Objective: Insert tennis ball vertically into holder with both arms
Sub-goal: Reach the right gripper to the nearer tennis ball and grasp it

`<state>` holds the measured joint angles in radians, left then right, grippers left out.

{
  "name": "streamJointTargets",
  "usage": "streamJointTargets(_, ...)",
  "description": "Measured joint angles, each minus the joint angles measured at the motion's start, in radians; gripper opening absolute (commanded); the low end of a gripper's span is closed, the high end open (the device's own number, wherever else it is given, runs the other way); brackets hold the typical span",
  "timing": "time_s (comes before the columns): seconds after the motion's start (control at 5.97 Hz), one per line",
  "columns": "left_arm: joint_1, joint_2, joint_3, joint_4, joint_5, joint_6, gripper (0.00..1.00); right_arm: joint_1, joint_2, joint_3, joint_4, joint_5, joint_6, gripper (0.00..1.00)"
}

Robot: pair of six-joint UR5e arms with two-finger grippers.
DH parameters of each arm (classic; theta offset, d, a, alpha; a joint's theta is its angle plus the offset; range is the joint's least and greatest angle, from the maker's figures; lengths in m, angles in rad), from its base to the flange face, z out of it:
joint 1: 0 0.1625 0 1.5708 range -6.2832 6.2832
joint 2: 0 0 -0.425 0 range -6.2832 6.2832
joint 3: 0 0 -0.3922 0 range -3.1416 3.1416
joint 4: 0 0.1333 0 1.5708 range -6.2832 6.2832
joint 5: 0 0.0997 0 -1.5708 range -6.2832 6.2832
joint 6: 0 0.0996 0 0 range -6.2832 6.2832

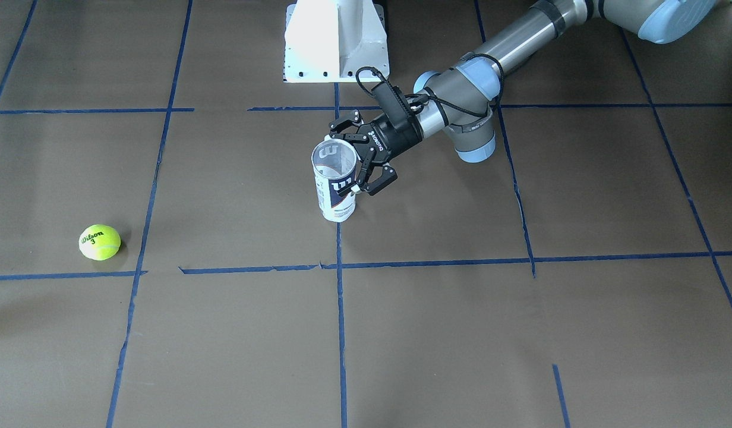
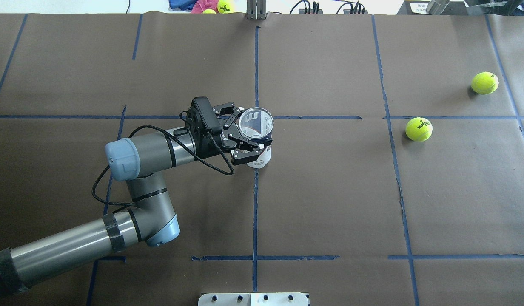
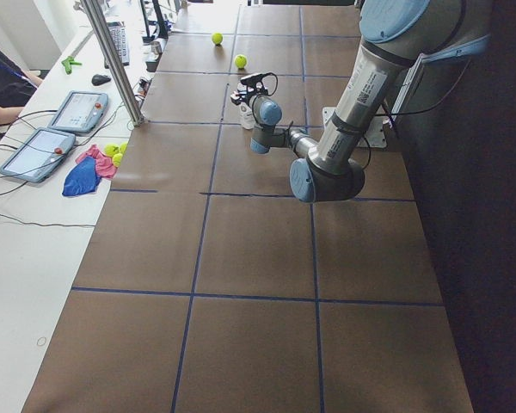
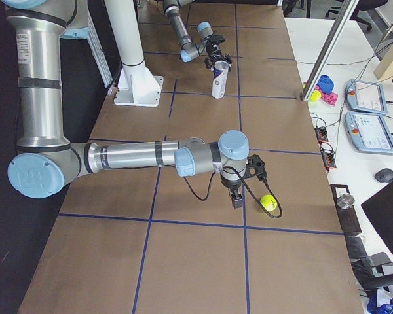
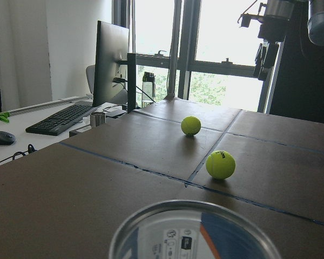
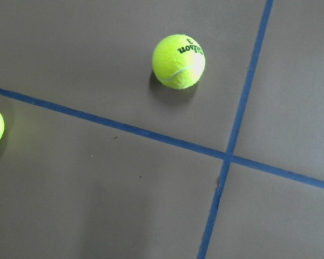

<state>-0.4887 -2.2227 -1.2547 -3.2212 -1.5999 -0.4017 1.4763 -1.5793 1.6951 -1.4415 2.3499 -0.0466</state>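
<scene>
The holder (image 1: 336, 193) is a clear can with a white and navy label, held upright, open mouth up, at the table's middle. My left gripper (image 1: 351, 161) is shut on its upper part from the side; it also shows in the overhead view (image 2: 249, 134). The can's rim (image 5: 194, 232) fills the bottom of the left wrist view. The tennis ball (image 1: 99, 242), yellow-green with "Wilson 3" print, lies on the table far from the holder (image 2: 255, 125). The ball (image 6: 178, 60) shows in the right wrist view. My right gripper (image 4: 236, 198) hangs above the table beside the ball (image 4: 268, 203); it is open.
A second yellow-green ball (image 2: 484, 83) lies farther out toward the table's far right corner. The white pedestal base (image 1: 336, 41) stands behind the holder. Blue tape lines cross the brown table cover. Desks with tablets and a keyboard line the far edge.
</scene>
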Motion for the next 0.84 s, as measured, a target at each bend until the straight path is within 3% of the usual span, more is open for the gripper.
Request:
streamJointTargets(0.5,0.001,0.007,0.001,0.001,0.0,0.0,0.95,-0.165,0.11,0.018,0.003,-0.009,0.215,1.0)
streamJointTargets(0.84,0.002,0.008,0.001,0.0,0.0,0.0,0.95,-0.293,0.195,0.023,0.004,-0.073,0.363,1.0)
